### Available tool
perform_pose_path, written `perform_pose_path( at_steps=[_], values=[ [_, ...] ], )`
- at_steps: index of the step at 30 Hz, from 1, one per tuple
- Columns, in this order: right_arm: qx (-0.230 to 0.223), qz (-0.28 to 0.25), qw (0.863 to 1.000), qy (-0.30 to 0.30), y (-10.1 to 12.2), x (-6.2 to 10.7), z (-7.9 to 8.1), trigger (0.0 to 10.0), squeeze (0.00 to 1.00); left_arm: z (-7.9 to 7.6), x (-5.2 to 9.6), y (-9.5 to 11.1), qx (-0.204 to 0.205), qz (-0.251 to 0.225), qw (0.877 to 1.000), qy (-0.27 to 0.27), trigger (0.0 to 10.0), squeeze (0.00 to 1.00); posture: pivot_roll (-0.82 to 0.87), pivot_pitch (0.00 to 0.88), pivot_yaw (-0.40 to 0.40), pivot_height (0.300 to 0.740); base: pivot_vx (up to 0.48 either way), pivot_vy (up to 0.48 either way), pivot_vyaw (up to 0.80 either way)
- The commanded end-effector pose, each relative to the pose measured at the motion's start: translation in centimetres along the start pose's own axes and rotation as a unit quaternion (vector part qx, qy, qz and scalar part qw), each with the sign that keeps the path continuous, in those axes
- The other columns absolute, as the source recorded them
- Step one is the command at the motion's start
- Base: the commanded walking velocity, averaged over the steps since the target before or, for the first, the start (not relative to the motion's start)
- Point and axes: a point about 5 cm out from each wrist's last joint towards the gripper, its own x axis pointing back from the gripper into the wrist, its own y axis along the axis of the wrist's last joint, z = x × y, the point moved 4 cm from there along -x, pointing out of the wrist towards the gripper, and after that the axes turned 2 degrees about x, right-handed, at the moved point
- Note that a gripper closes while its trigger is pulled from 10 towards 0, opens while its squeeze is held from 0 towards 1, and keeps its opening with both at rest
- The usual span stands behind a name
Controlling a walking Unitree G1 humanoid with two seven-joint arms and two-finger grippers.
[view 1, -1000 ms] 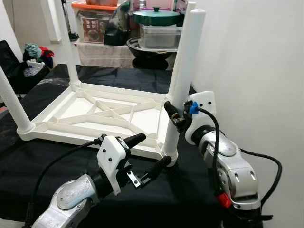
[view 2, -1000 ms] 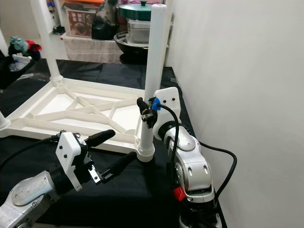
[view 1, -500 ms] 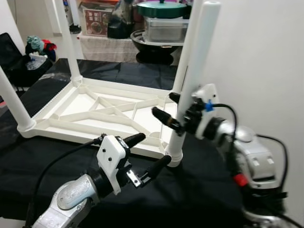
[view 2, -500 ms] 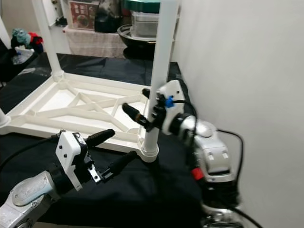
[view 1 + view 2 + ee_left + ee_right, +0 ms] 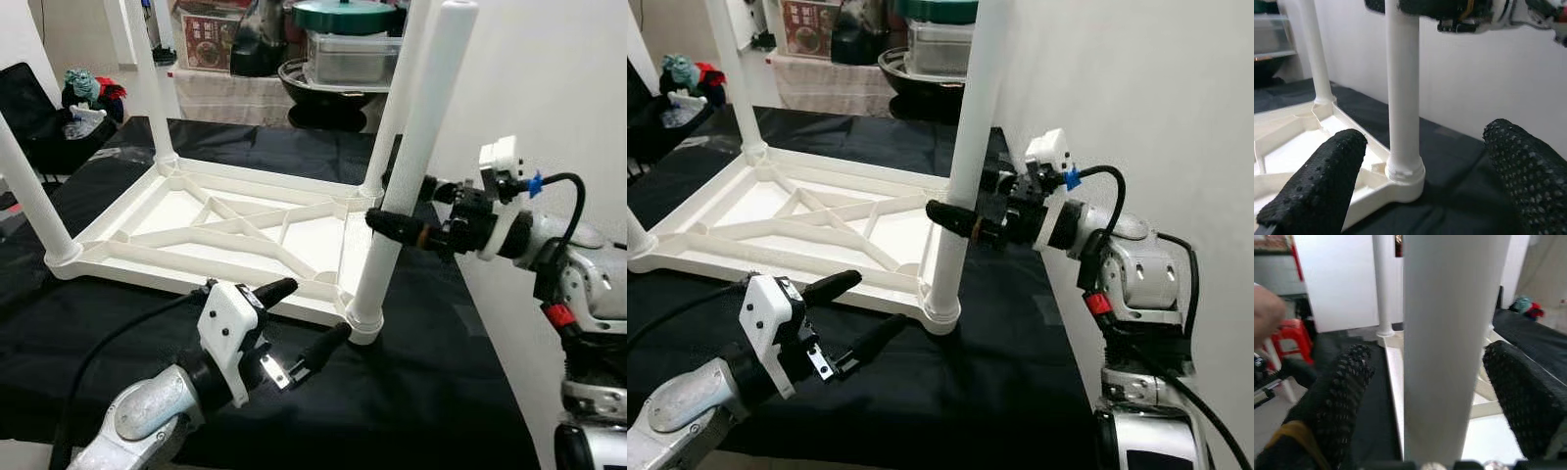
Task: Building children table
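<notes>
A white children's table (image 5: pixel 196 220) lies upside down on a black cloth, its legs pointing up. My right gripper (image 5: pixel 394 204) is open and straddles the near right leg (image 5: pixel 421 137) about halfway up, one black finger (image 5: pixel 1347 391) on each side of the leg (image 5: pixel 1454 342), with a gap showing on one side. My left gripper (image 5: pixel 312 309) is open and low over the cloth, just left of that leg's socket (image 5: pixel 364 323). In the left wrist view the leg (image 5: pixel 1403 98) stands between and beyond the fingers (image 5: pixel 1322 181).
A white wall (image 5: pixel 549 78) runs close along the right. Behind the table are storage boxes, a green-lidded pot (image 5: pixel 348 15) and a black bowl (image 5: pixel 313 93). A black chair with clothes (image 5: pixel 83 98) stands at the left. Bare black cloth (image 5: pixel 421 392) lies in front.
My right arm has swung out to the right, and its gripper has opened and now straddles the leg higher up. My left gripper has held still. The camera has shifted a little.
</notes>
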Motion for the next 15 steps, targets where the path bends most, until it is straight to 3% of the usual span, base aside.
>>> perform_pose_path(
  at_steps=[1, 9, 12, 15],
  values=[
    [0.011, -0.015, 1.0, 0.017, 0.8, 0.2, -0.1, 0.0, 0.0, 0.0, 0.3, 0.0, -0.001, 0.006, 1.0, 0.0, 10.0, 0.0, 0.04, 0.072, -0.085, 0.74, 0.0, 0.0, 0.0],
    [0.011, -0.01, 0.999, 0.045, 0.6, 0.8, 0.1, 0.0, 0.0, 0.0, 0.5, 0.2, -0.002, 0.008, 1.0, 0.002, 10.0, 0.0, 0.04, 0.074, -0.077, 0.74, 0.0, 0.0, 0.0],
    [0.019, 0.004, 0.999, 0.031, -0.1, 0.9, 0.1, 0.0, 0.0, -0.1, 0.3, 0.2, 0.0, 0.007, 1.0, 0.0, 10.0, 0.0, 0.03, 0.072, -0.075, 0.74, 0.0, 0.0, 0.0],
    [0.031, 0.023, 0.999, -0.03, -1.0, 1.1, -0.7, 0.0, 0.0, -0.1, 0.2, 0.1, 0.001, 0.007, 1.0, -0.001, 10.0, 0.0, 0.02, 0.067, -0.08, 0.74, 0.0, 0.0, 0.0]
  ],
)
